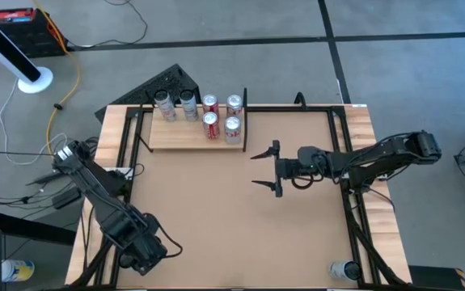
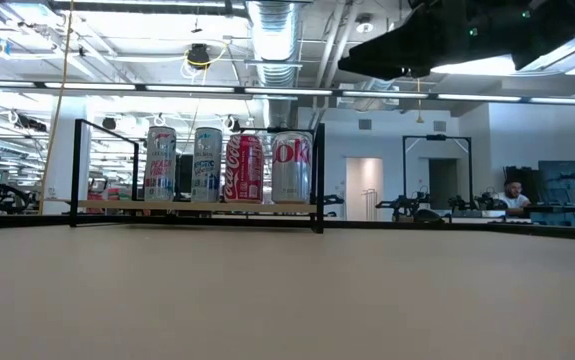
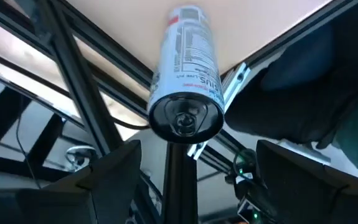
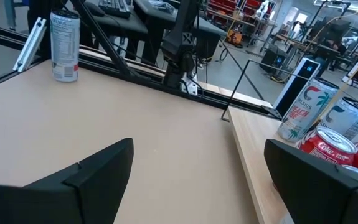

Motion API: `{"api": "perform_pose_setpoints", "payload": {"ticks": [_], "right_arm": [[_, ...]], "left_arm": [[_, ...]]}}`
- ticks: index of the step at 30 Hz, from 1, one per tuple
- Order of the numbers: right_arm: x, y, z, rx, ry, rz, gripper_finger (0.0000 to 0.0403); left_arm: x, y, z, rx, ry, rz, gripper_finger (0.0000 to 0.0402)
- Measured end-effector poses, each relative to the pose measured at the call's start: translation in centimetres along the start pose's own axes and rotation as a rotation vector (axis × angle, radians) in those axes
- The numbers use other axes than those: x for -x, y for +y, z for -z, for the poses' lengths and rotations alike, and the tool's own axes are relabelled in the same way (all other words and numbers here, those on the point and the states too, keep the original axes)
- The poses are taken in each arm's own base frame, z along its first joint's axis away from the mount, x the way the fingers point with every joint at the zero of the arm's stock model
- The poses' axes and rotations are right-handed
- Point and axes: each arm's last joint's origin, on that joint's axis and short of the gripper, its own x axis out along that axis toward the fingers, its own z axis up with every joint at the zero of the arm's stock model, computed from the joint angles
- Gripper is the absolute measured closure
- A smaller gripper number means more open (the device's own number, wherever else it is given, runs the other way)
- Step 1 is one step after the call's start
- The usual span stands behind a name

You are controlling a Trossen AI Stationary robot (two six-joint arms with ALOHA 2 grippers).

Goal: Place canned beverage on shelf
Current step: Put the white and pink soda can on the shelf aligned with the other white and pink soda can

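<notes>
My left gripper [image 1: 147, 257] sits at the near left corner of the tan counter [image 1: 216, 218], fingers [image 3: 113, 168] apart, a white printed can [image 3: 185, 74] standing just ahead between them, unheld. On the pale wood plank shelf [image 1: 175, 136] at the counter's far edge stand six cans: two silver ones [image 1: 175, 105] leftmost, then two red cans [image 1: 210, 115] and two silver-and-red ones [image 1: 233, 117]. My right gripper [image 1: 269, 168] hovers mid-counter, near the shelf, fingers wide apart and empty.
</notes>
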Motion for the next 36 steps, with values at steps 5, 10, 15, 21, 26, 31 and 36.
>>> {"api": "perform_pose_setpoints", "payload": {"ticks": [5,10,15,21,26,31,36], "right_arm": [[0.0,0.0,0.0,0.0,-0.002,0.001,0.0019],[0.0,0.0,0.0,0.0,-0.002,0.0,0.0019],[0.0,0.0,0.0,0.0,0.003,-0.001,0.0019],[0.0,0.0,0.0,0.0,0.003,-0.002,0.0019],[0.0,0.0,0.0,-0.001,0.003,-0.002,0.0019],[0.0,0.0,0.0,-0.002,0.004,-0.002,0.0019],[0.0,0.0,0.0,-0.002,0.004,-0.002,0.0019]], "left_arm": [[-0.9,0.0,-0.4,-0.034,0.024,-0.007,0.0099],[-1.5,0.2,-0.7,-0.03,0.039,-0.03,0.0099],[-2.6,0.3,-1.3,-0.066,0.044,-0.037,0.0099],[-3.2,0.2,-1.6,-0.087,0.044,-0.023,0.0099],[-4.1,0.5,-2.0,-0.072,0.066,-0.052,0.0099],[-4.1,0.4,-2.0,-0.096,0.063,-0.039,0.0099],[-4.2,0.4,-1.8,-0.102,0.05,-0.037,0.0099]]}}
